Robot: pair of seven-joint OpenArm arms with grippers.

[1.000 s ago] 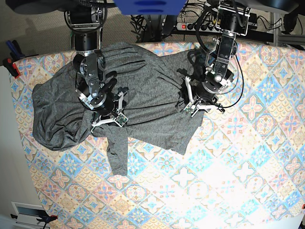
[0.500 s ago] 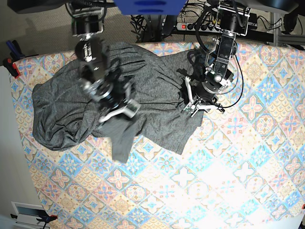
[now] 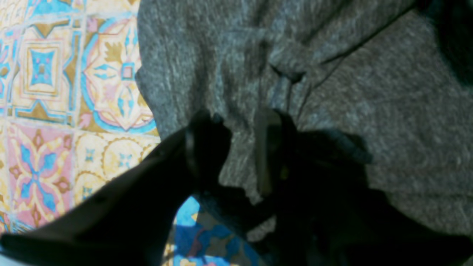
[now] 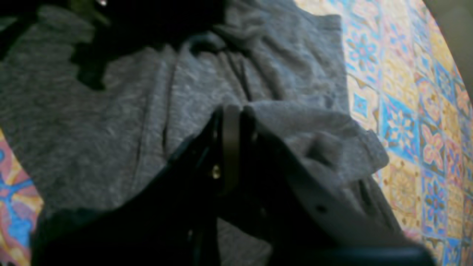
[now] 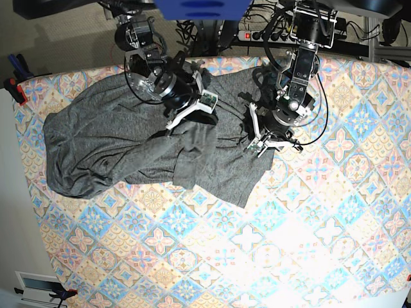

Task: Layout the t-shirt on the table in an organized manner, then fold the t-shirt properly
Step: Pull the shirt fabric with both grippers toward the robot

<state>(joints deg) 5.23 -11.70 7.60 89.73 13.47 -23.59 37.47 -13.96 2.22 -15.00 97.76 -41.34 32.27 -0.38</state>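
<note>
The dark grey t-shirt (image 5: 96, 141) lies crumpled over the upper left part of the patterned table (image 5: 289, 244). My right gripper (image 5: 196, 110), on the left of the base view, is shut on a fold of the shirt and holds it lifted by the near edge. The right wrist view shows its fingers (image 4: 231, 122) pressed together, with t-shirt (image 4: 111, 111) fabric draped over them. My left gripper (image 5: 262, 146) sits low on the shirt's right edge. In the left wrist view, its fingers (image 3: 268, 147) straddle a bunched strip of t-shirt (image 3: 369, 92) beside bare table (image 3: 55, 74).
A power strip with cables (image 5: 257, 35) lies beyond the table's near edge. A red clamp (image 5: 16, 90) is at the table's left corner. A blue object (image 5: 199, 8) hangs at the top centre. The table's left edge curves down the left side.
My right gripper has swung toward me and to the right in the base view across the shirt, dragging a fold of fabric up toward the near edge. The left gripper has stayed in place.
</note>
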